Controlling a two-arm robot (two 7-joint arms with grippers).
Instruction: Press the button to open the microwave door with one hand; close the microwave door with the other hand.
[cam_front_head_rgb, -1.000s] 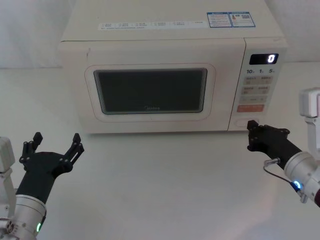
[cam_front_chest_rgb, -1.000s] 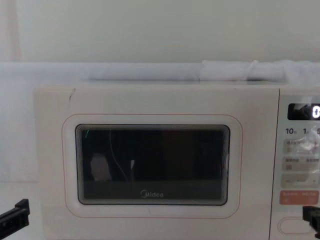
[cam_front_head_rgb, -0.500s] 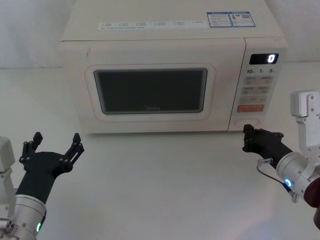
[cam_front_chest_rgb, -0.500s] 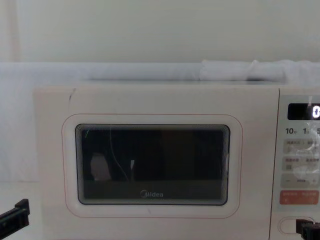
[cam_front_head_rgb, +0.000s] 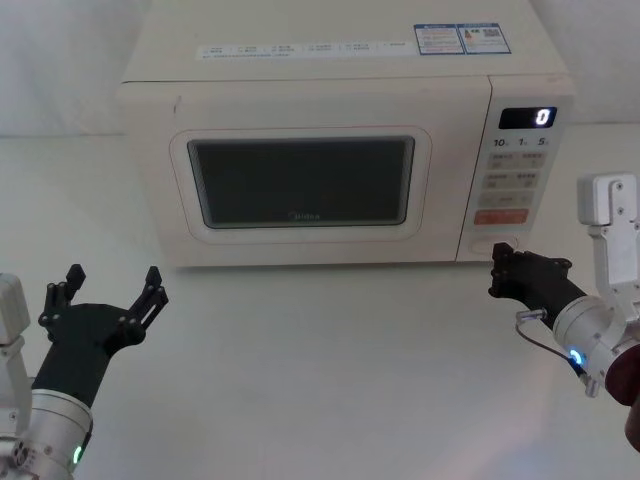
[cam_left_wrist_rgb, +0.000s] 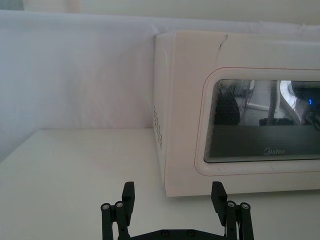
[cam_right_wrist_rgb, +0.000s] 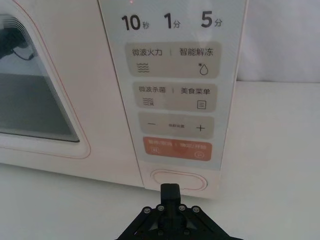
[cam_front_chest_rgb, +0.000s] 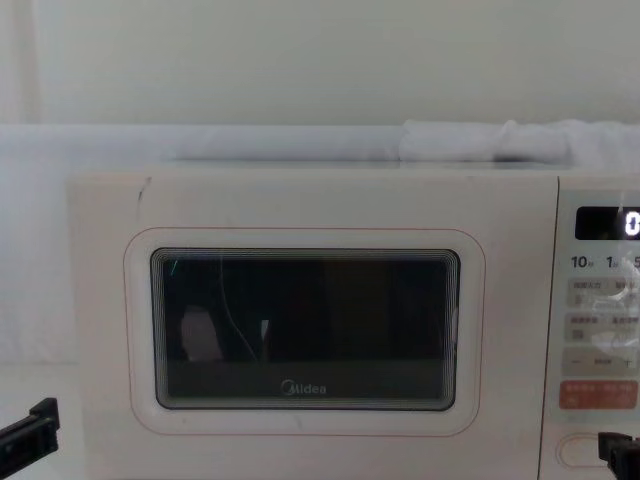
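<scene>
Button (cam_front_chest_rgb: 585, 451) partly behind right pincer (cam_front_chest_rgb: 618, 447), control panel (cam_front_chest_rgb: 598, 330) cropped at chest view's edge.

Desk (cam_front_head_rgb: 330, 390): plain white, matte, smooth, lit evenly with soft, faint shadows. Behind it a white cloth (cam_left_wrist_rgb: 75, 70) hangs as a backdrop, meeting the desk's far edge in the left wrist view. In the chest view the cloth's top edge is bunched into a rumpled fold (cam_front_chest_rgb: 500, 140) at upper right. Above the cloth, a plain pale wall (cam_front_chest_rgb: 300, 60).
</scene>
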